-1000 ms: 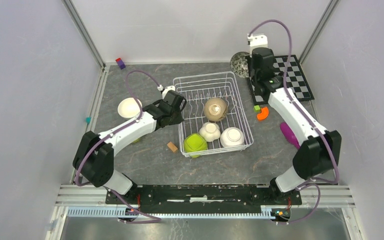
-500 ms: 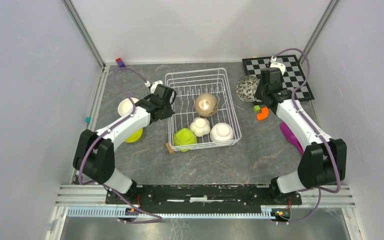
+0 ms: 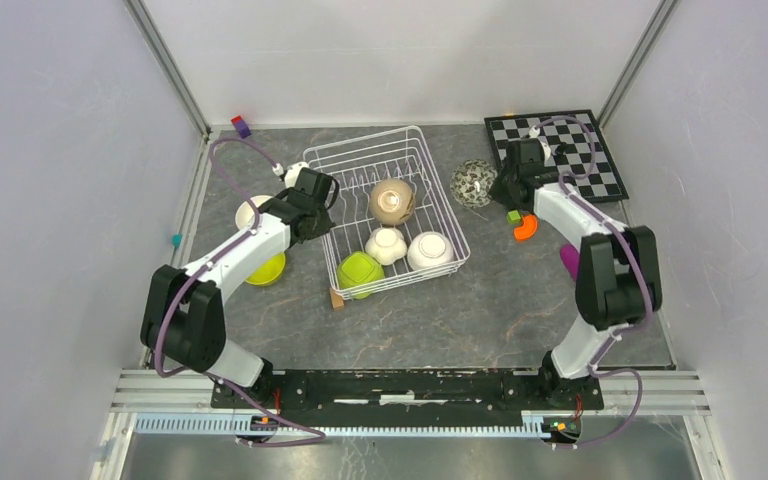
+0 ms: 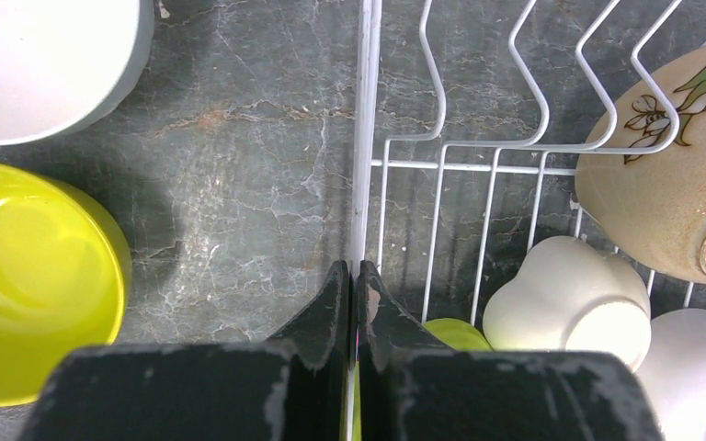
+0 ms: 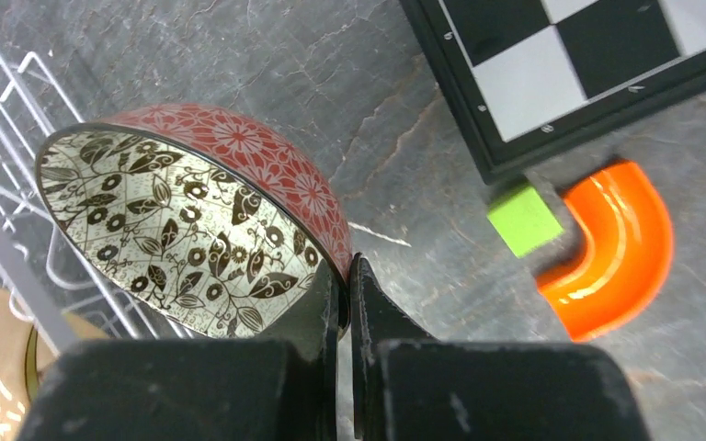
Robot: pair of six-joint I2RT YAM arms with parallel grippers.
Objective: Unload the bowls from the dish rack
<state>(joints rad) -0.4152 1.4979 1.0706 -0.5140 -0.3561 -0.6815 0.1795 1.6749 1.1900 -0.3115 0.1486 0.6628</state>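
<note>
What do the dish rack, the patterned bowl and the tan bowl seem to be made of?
The dish rack: probably metal wire with a smooth white coating; the rods are thin, bent and evenly white. The patterned bowl: likely glazed ceramic; glossy, with printed leaves inside and red flowers outside. The tan bowl: seemingly glazed ceramic; glossy speckled surface, painted flower, unglazed-looking foot ring.

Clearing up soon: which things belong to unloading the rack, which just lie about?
Job: white wire dish rack; its tan bowl, cream bowl, white bowl, lime green bowl; patterned bowl in right claw.
Clutter: checkered chessboard, orange curved block, green cube.
</note>
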